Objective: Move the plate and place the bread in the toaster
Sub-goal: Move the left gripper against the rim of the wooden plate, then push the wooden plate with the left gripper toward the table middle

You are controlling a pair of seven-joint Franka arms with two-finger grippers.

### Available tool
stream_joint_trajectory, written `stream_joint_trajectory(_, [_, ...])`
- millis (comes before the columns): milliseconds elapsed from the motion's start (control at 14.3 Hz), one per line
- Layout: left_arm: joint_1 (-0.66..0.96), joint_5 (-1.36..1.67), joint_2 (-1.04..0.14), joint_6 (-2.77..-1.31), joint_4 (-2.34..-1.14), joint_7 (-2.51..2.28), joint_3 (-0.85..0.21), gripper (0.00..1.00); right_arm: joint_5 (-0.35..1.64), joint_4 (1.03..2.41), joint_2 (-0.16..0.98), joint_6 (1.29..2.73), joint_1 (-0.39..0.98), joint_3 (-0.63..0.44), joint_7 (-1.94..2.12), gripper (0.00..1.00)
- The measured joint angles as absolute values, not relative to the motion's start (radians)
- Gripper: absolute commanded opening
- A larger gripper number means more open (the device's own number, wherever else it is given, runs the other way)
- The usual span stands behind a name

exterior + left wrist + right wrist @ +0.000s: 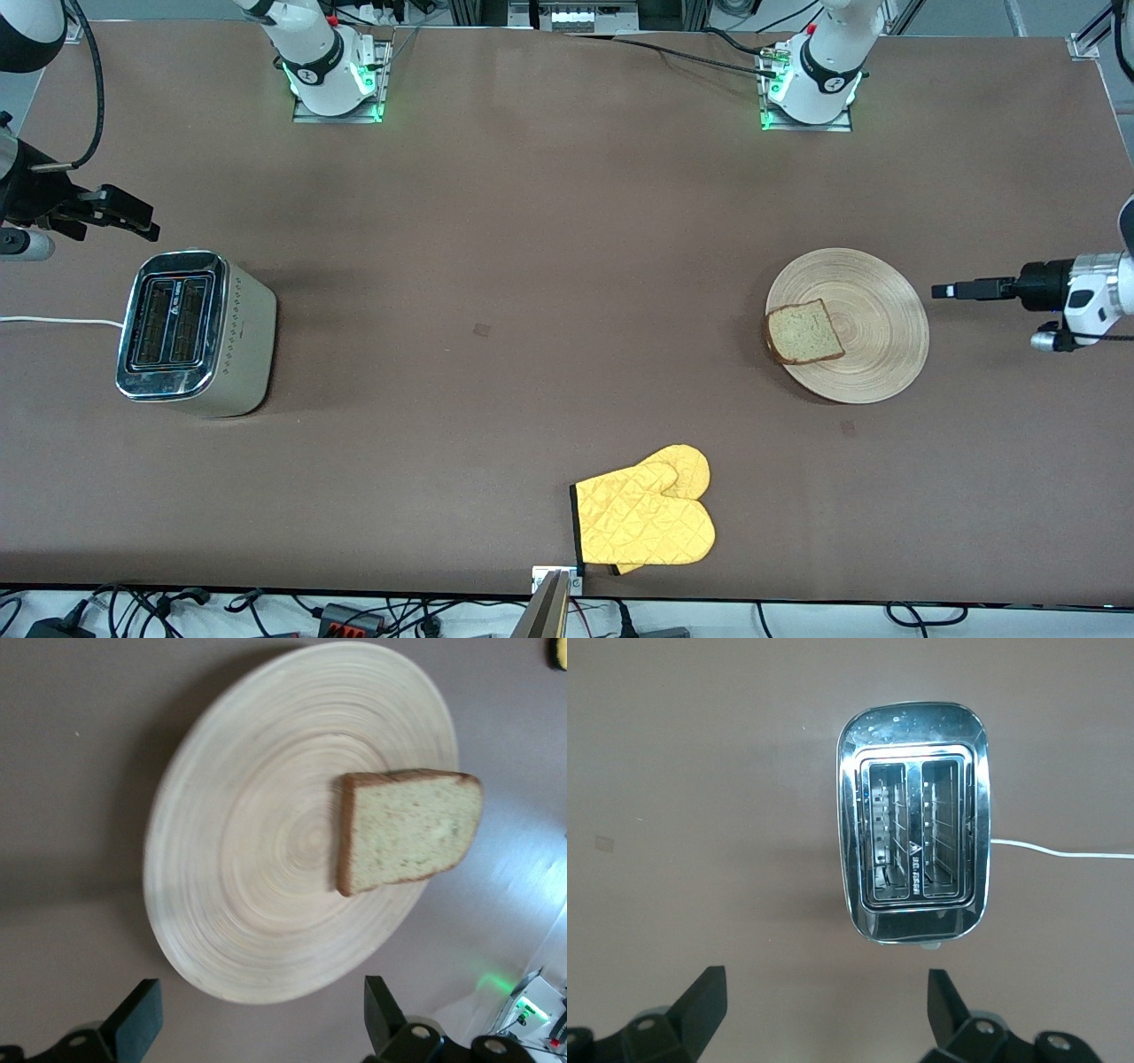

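Well, both tools stand apart, empty. Left tool point(941, 291) hangs just beside plate point(873, 301) at left arm's end of counter point(532, 266); arm mostly cut off. Bread point(803, 332) lies on plate, overhanging rim. Right tool point(133, 220) over counter near toaster point(197, 332); slots look empty, cord point(53, 320) runs off-frame. Yellow mitt point(647, 518) nearest front camera.
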State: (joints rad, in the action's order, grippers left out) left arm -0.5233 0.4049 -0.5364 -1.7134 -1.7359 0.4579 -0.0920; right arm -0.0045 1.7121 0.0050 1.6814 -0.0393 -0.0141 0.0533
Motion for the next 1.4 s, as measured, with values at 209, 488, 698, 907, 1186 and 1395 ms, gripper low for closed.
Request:
stream_joint_trajectory(209, [-0.554,0.430,-0.668,-1.713,-1.668,0.545,-0.092,1.00,-0.004,1.712,0.005,1.681,-0.039,-0.014,0.053,1.00])
stream_joint_trajectory(488, [-0.563,0.452,-0.707,-1.716,-1.648,0.579,-0.094,0.92,-0.004,1.712,0.005,1.681,-0.039,-0.014,0.053,1.00])
stream_joint_trajectory(698, [-0.562,0.454,-0.712,-1.716,-1.648,0.589,-0.107,0.69,-0.004,1.712,0.007,1.681,-0.039,-0.014,0.053,1.00])
stream_joint_trajectory(907, [-0.560,0.454,-0.719,-1.716,-1.648,0.602,-0.109,0.56,-0.004,1.713,0.009,1.681,-0.039,-0.014,0.053,1.00])
stream_joint_trajectory(1186, [-0.561,0.454,-0.729,-1.716,-1.648,0.671,-0.108,0.21,-0.004,1.713,0.010,1.681,-0.039,-0.014,0.053,1.00])
stream_joint_trajectory(1395, [-0.562,0.454,-0.734,-1.716,-1.648,0.696,-0.108,0.08,-0.004,1.713,0.011,1.681,-0.039,-0.014,0.053,1.00])
